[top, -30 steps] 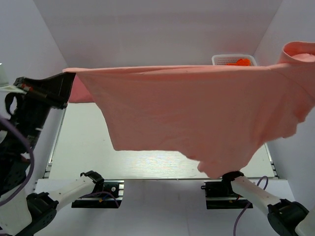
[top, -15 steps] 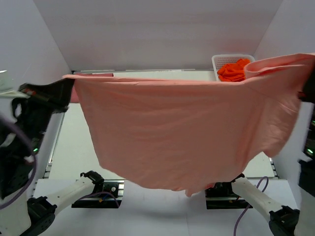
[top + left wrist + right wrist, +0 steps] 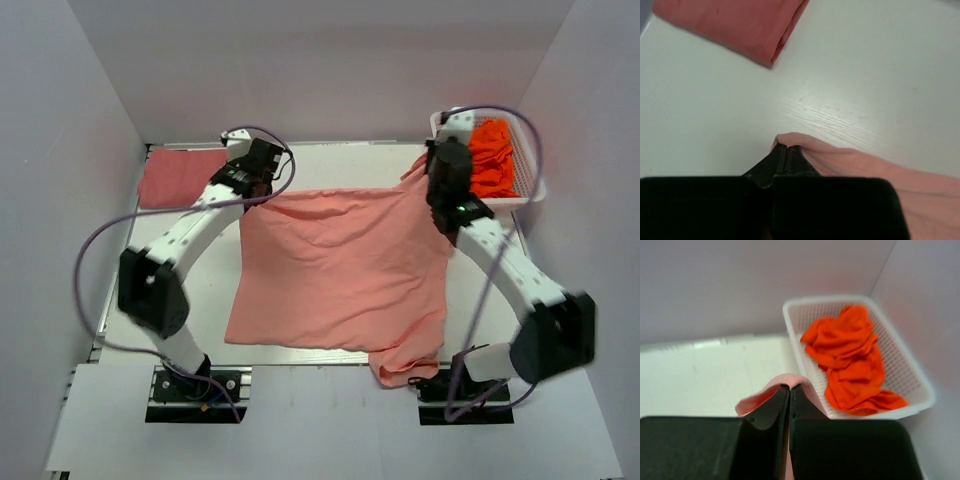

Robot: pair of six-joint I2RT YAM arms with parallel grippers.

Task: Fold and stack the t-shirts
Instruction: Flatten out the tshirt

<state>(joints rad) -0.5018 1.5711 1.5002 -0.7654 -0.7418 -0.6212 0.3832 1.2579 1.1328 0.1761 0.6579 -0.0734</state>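
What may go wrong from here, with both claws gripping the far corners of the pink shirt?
1. The shirt has its near right corner bunched and hanging over the edge of the table. A pull may drag it crooked, or it may slip off.
2. The right claw pinches its corner close beside the basket. The cloth might catch on the rim.

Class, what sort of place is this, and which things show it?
Probably a robot lab work cell: plain white walls box in a white table, a white left arm and right arm are bolted at its near edge, and a white plastic mesh basket holds orange cloth.
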